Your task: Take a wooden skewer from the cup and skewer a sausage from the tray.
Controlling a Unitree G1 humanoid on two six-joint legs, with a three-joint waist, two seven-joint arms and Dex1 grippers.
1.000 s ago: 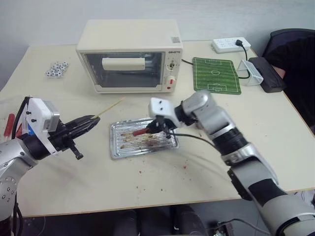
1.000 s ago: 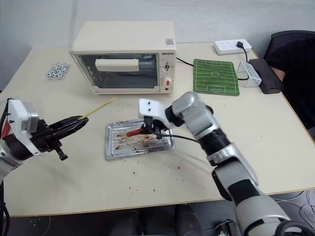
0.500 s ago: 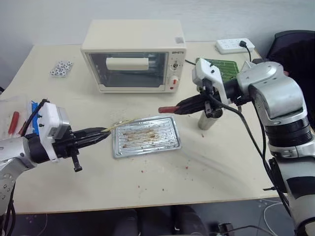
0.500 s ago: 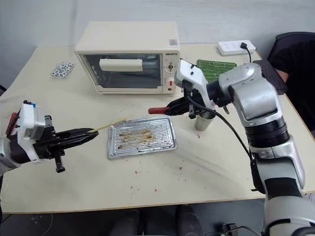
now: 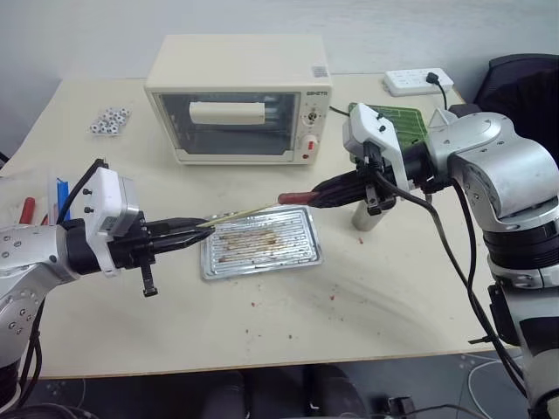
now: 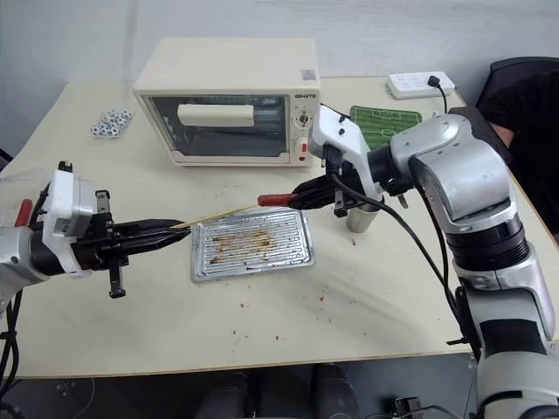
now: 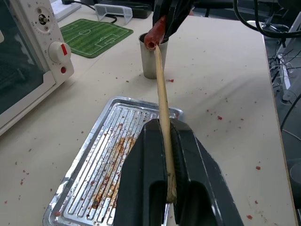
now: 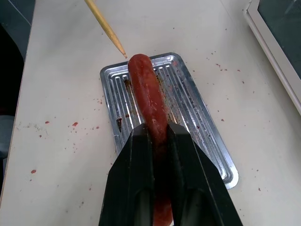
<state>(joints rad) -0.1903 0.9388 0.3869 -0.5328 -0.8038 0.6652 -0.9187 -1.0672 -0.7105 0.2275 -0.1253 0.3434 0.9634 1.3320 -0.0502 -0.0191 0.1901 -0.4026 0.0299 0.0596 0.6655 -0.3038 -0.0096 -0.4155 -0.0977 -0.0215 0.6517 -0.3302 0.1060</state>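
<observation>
Wooden and very thin, the wooden skewer (image 5: 238,212) is pinched at its back end by the 2 fingers of the left gripper (image 5: 194,232), at the left of the frame, so its free tip points toward the sausage. The red sausage (image 5: 293,197) is clamped between the fingers of the right gripper (image 5: 330,190), a little above and right of the centre, with its free end turned to the skewer. Tip and sausage end are just beside each other; I cannot tell if they touch. Both are held in the air above the tray (image 5: 301,257), which lies empty at the centre, probably so that crumbs fall into it. Both arms are stretched inward, almost level. The cup (image 5: 367,215) stands right of the tray.
</observation>
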